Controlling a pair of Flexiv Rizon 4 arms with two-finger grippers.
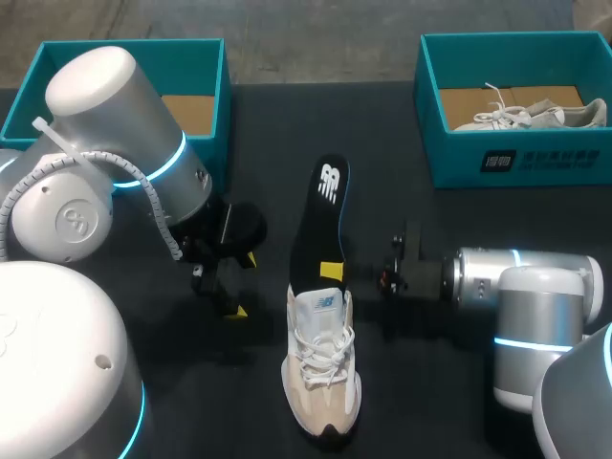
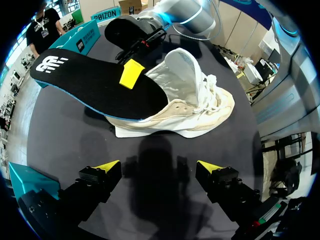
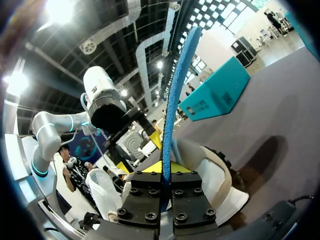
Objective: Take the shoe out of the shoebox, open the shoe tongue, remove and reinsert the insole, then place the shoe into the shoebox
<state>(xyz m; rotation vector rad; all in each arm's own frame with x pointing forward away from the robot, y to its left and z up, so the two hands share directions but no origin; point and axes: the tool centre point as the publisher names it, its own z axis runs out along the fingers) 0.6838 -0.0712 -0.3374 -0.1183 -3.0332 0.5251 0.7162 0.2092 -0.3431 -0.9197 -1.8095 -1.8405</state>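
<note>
- Shoe [image 1: 323,368] lies on the counter [image 1: 449,402], with the insole [image 1: 320,225] projecting from its heel opening.
- Right pincer [image 3: 166,172] is clamped on the insole's edge, just behind the shoe. Left pincer [image 2: 157,167] stands apart beside the shoe, empty.
- Suggested: keep the insole in line with the shoe, and steady the shoe with the left pincer.
- A white logo marks the insole's far end, and the shoebox [image 1: 459,163] beyond the shoe bears print; neither is transcribed.

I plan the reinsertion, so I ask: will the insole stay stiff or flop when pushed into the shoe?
Probably semi-stiff: the insole, pinched by the right fingers, juts out of the shoe with little sag. Its thin, slightly curved edge suggests it may buckle if pushed endwise. Likely light too.
</note>
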